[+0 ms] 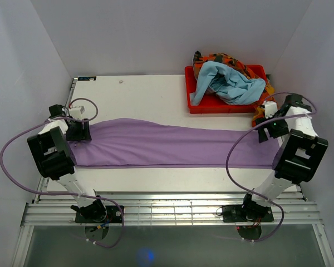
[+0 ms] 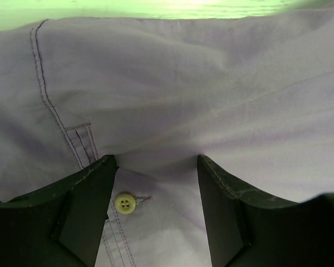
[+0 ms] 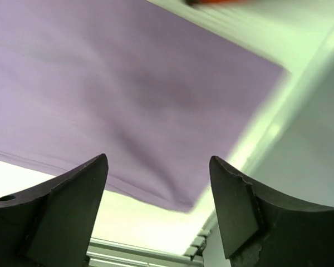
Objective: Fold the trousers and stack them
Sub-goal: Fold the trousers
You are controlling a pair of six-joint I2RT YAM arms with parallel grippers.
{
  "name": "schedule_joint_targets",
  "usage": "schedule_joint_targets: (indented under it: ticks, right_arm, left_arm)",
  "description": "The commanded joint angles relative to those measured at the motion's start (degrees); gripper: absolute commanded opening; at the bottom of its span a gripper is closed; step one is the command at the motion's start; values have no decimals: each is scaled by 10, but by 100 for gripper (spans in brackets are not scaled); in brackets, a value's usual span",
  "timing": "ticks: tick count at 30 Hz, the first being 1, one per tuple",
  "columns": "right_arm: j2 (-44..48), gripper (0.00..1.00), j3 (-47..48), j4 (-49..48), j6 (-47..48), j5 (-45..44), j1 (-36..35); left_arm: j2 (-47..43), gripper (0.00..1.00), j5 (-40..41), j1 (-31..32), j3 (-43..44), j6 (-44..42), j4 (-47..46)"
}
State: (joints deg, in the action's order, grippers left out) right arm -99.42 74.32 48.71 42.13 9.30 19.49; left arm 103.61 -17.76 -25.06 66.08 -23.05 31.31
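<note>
Where the trousers lie: the trousers [image 1: 172, 146] are spread full length across the bench [image 1: 133, 94], waist end under the left hand [image 1: 78, 130] and leg end by the right hand [image 1: 265, 130].
Why so laid: flat and straight, each end falls within one arm's reach, which suits a fold end to end.
Width: the band is narrow, so it looks doubled leg on leg; I cannot be sure.
Left hand: low over the waist, fingers apart, released. A ridge of cloth rises between them and a button [image 2: 125, 203] shows just below, but nothing is pinched.
Right hand: released, fingers wide with nothing between them. It hangs above the hem [image 3: 178, 203] corner, clear of the cloth; that view is blurred.
Why at the ends: my reading is that both hands stand ready to take an end each.
Tray: a red tray [image 1: 192, 103] at the far right holds a heap of other clothes [image 1: 228, 83], near the trousers but apart from them.
Progress: no crosswise fold shows yet, so most of the task remains.
Risk: a shallow pinch at the hem may catch one layer only and skew the fold.
</note>
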Motion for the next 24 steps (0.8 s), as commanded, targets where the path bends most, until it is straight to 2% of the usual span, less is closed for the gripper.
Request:
schedule_joint_targets:
  ticks: [1, 5, 8, 16, 24]
  right_arm:
    - [18, 79, 6, -12, -17, 4, 70]
    - [-18, 73, 13, -16, -19, -3, 129]
    - [-46, 70, 20, -25, -29, 3, 149]
    - [-97, 67, 9, -44, -64, 34, 151]
    - [-115, 58, -40, -52, -79, 66, 137]
  left_arm:
    - [13, 72, 68, -16, -17, -16, -17]
    - [21, 72, 65, -17, -9, -13, -18]
    - [20, 72, 58, -18, -7, -13, -17]
    - [11, 72, 40, -17, -15, -17, -12]
    - [4, 72, 37, -17, -10, -18, -9]
